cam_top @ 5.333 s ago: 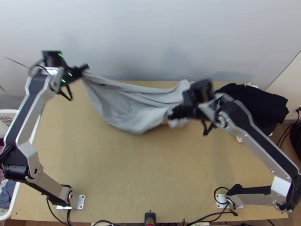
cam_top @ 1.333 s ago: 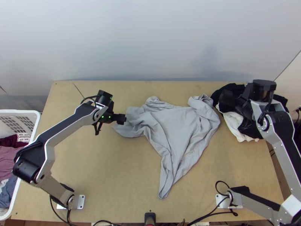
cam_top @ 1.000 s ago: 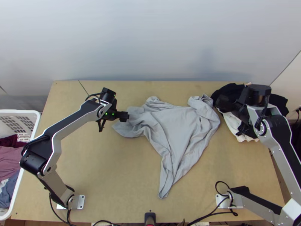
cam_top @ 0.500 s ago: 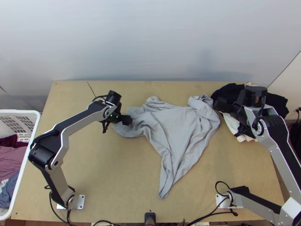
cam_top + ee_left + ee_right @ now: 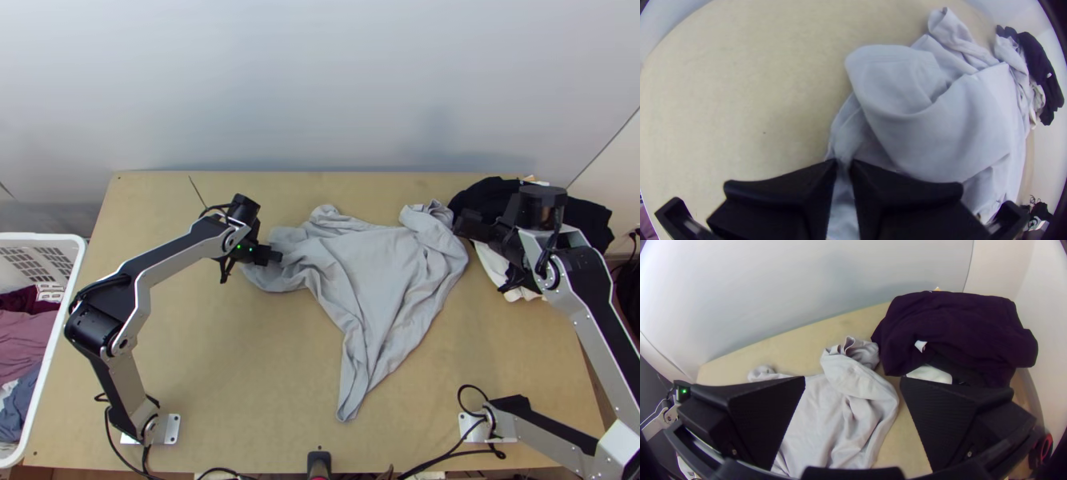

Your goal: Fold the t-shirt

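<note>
Our grey tee (image 5: pixel 376 272) lies mid-table (image 5: pixel 200 344), wrinkled, loosely spread, narrow tip twd near edge; L gripper (image 5: pixel 276 256) at its left end, fingers close, cloth btwn, can't tell if clamped; R gripper (image 5: pixel 466 225) by dark clothes (image 5: pixel 592 220), fingers wide apart; earlier we had tee stretched btwn both arms, now it's down & R arm's farther right

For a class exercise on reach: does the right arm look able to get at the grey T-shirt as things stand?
Probably yes: its open claw is close to one bunched end of the T-shirt, which looks uncovered there, though the dark clothes alongside might catch.
</note>
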You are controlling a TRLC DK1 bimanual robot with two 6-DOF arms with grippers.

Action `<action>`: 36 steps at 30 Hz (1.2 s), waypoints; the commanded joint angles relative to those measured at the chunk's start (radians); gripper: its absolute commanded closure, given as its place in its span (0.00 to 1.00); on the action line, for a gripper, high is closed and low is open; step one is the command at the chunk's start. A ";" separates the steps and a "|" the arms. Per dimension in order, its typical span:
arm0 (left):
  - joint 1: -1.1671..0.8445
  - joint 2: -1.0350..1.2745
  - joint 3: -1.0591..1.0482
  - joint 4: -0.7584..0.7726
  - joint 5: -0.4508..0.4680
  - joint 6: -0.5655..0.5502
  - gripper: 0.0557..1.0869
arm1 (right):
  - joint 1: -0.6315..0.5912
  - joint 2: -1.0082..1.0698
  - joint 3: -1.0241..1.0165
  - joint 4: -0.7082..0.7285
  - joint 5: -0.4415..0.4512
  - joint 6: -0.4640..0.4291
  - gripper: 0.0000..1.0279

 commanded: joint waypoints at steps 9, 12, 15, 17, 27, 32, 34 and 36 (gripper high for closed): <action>0.044 -0.077 -0.049 0.034 -0.006 0.000 0.96 | 0.199 -0.020 -0.042 -0.249 -0.313 0.081 0.04; 0.059 -0.088 -0.049 0.033 -0.006 -0.005 0.96 | 0.301 -0.031 -0.132 -0.302 -0.440 0.113 0.04; 0.064 -0.103 -0.051 0.027 -0.006 -0.011 0.96 | 0.395 -0.034 -0.230 -0.312 -0.497 0.119 0.04; 0.066 -0.111 -0.052 0.019 -0.006 -0.014 0.96 | 0.436 -0.031 -0.273 -0.308 -0.506 0.118 0.04; 0.078 -0.142 -0.075 0.001 -0.009 -0.020 0.96 | 0.594 0.085 -0.344 -0.193 -0.526 0.138 0.04; 0.076 -0.145 -0.075 -0.007 -0.015 -0.023 0.96 | 0.640 0.139 -0.333 -0.158 -0.525 0.121 0.05; 0.076 -0.145 -0.077 -0.009 -0.015 -0.026 0.96 | 0.683 0.161 -0.332 -0.147 -0.523 0.112 0.05; 0.076 -0.143 -0.079 -0.009 -0.015 -0.026 0.96 | 0.725 0.181 -0.330 -0.118 -0.509 0.115 0.05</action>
